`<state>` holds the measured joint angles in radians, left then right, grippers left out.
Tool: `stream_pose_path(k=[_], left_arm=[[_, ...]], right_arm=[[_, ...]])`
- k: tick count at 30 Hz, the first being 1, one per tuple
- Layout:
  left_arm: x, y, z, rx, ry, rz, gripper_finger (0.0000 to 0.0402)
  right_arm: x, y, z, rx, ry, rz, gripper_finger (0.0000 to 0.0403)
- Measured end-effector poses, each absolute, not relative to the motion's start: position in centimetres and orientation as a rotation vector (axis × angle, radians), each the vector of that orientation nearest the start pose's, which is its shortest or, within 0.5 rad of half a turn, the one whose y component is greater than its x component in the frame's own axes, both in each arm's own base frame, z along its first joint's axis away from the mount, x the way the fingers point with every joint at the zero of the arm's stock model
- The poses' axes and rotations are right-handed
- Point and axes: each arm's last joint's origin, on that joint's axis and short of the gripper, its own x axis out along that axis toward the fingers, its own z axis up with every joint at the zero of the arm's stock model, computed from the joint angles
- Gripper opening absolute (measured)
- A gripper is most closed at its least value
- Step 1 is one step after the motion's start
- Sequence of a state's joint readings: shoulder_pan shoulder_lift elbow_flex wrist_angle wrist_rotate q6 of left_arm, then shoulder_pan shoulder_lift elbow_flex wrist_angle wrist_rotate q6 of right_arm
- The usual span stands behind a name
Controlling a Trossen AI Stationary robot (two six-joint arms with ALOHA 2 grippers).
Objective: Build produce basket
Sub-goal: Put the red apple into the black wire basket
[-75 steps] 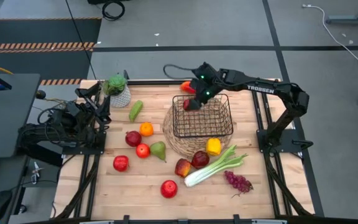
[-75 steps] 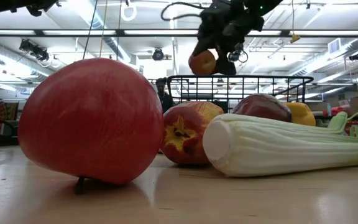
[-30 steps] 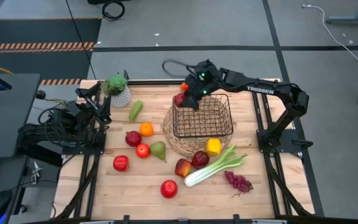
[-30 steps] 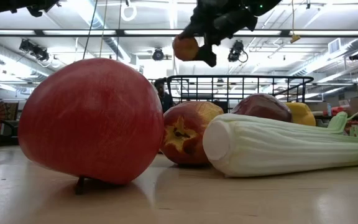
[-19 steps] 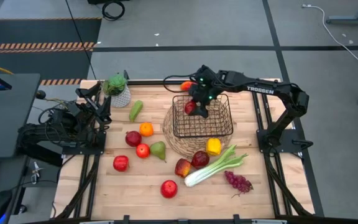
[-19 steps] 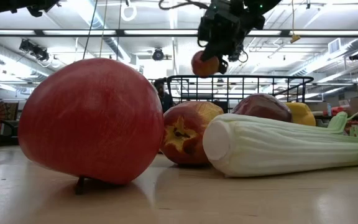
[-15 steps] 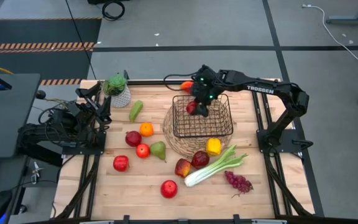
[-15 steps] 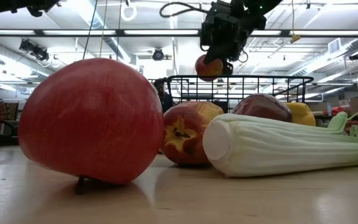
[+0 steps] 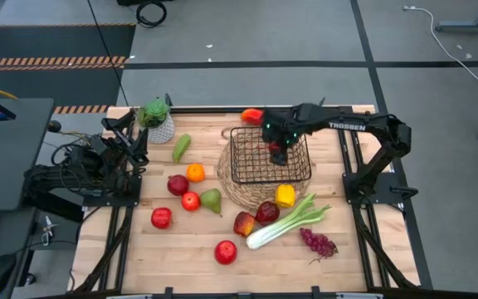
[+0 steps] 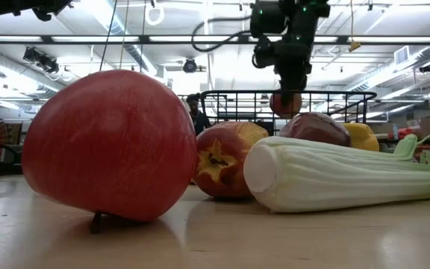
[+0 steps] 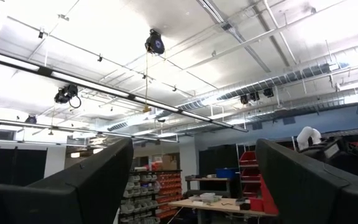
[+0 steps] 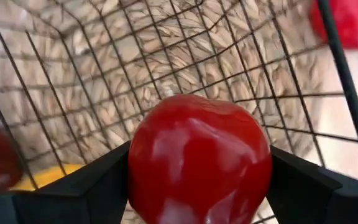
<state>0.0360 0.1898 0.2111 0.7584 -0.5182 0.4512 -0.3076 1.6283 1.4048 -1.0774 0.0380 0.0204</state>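
We see the right gripper (image 9: 277,150) lowered into the basket (image 9: 270,176), toward its far side, with its two dark fingers (image 12: 86,180) clamped on a red apple (image 12: 199,157). The fingers stand fairly wide apart, one pressed against each flank of the apple, which fills the gap between them. In the right wrist view the basket's wire floor and the woven straw beneath it show just beyond the apple. In the low view the held apple (image 10: 285,103) hangs level with the basket's top rail, and the right arm rises straight above it.

The basket sits on a round straw mat (image 9: 230,188) near the middle of the table (image 9: 139,257). Just outside the basket's far rim lies a red pepper (image 9: 252,115). Against its near side, on the mat's edge, are a yellow pepper (image 9: 285,195) and a dark red apple (image 9: 266,213). The celery (image 9: 284,222) and purple grapes (image 9: 318,242) lie further toward the table's near edge from the basket. To the left of the basket are an orange (image 9: 195,172), a green pear (image 9: 212,200), a second green fruit (image 9: 181,147) and several more red apples (image 9: 178,184).

The left gripper (image 11: 188,180) waits folded back, well left of the basket, beside the potted plant (image 9: 157,120). Its fingers stand apart and hold nothing.
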Motion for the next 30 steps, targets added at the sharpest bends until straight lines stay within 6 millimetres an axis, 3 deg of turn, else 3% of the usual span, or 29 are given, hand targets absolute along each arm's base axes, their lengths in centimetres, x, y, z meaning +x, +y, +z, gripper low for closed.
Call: stream_pose_path(k=[13,23,30], left_arm=[[7.0,1.7,28.4,0.208,-0.642,0.678,0.0348],[7.0,1.7,28.3,0.213,-0.628,0.676,0.0348],[7.1,1.7,28.3,0.213,-0.626,0.676,0.0348]], right_arm=[[31.2,-4.7,26.3,-0.175,1.432,-0.283,0.0320],[30.9,-7.1,26.1,-0.130,1.449,-0.311,0.0320],[30.8,-8.7,26.0,-0.068,1.413,-0.167,0.0323]])
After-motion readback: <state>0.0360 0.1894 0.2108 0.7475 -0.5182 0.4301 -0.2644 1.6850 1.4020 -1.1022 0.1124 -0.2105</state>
